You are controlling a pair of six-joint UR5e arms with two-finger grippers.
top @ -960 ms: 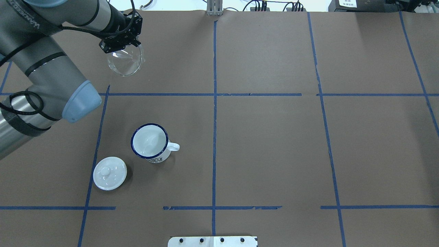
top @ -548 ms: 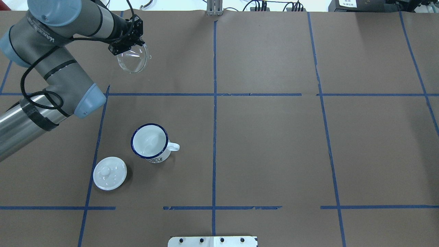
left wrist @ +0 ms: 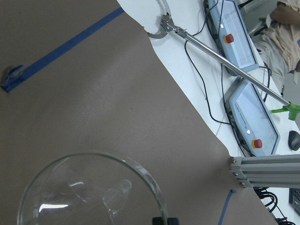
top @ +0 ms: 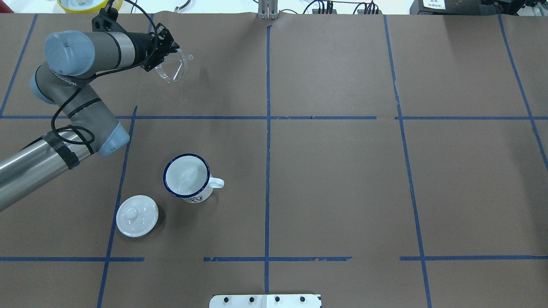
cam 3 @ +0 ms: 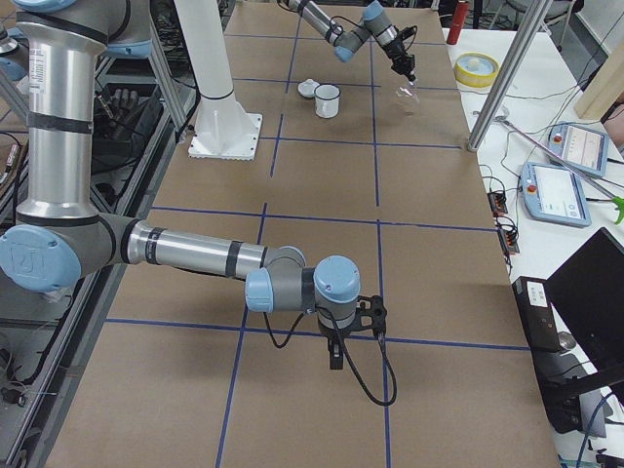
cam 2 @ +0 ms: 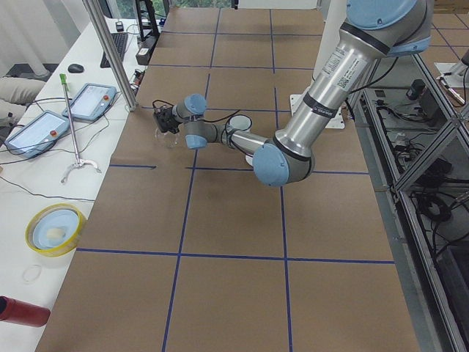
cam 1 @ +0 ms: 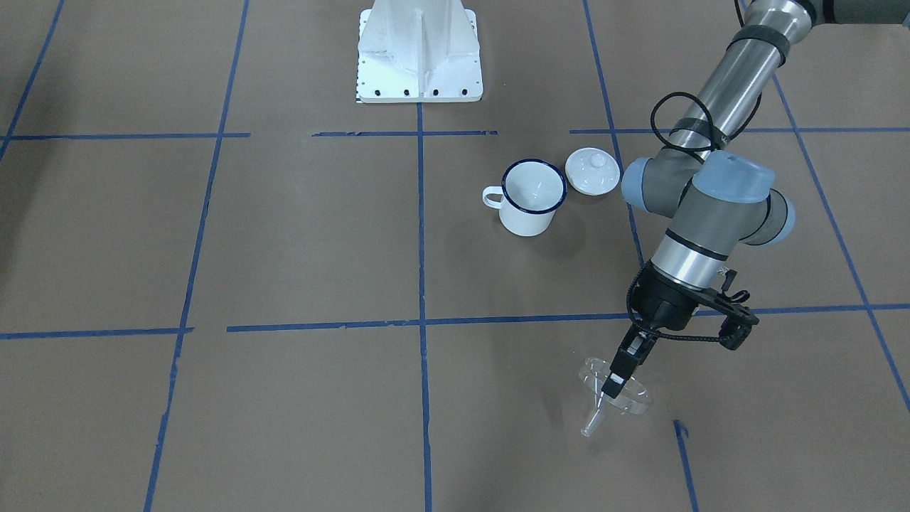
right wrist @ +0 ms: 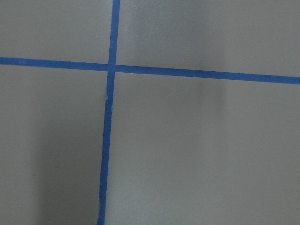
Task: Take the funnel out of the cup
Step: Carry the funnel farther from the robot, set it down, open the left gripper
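A brown paper-covered surface [top: 342,171] is marked into squares by blue tape lines [top: 268,128]. The robot's left arm reaches out to the far edge of the surface, on its own left side. Its left gripper [cam 1: 611,387] is clamped on the rim of the funnel [cam 1: 625,400], a clear cone with a short narrow spout. The funnel is out of the cup and well apart from it, in the next taped square farther from the robot's base. It hangs tilted from the gripper, wide mouth turned partly sideways and spout slanting away from the arm. Whether the spout touches the surface cannot be told. The left wrist view looks into the funnel's round mouth [left wrist: 89,192], with brown paper behind it.

The cup [top: 186,176], a white mug with a dark blue rim, stands upright and open, its small handle pointing toward the middle of the surface. A white round lid [top: 137,216] with a knob lies just beside the cup, nearer the robot and not touching it.

The right gripper [cam 3: 334,359] points down near a crossing of tape lines, far from the cup; whether its fingers are apart or together cannot be told.
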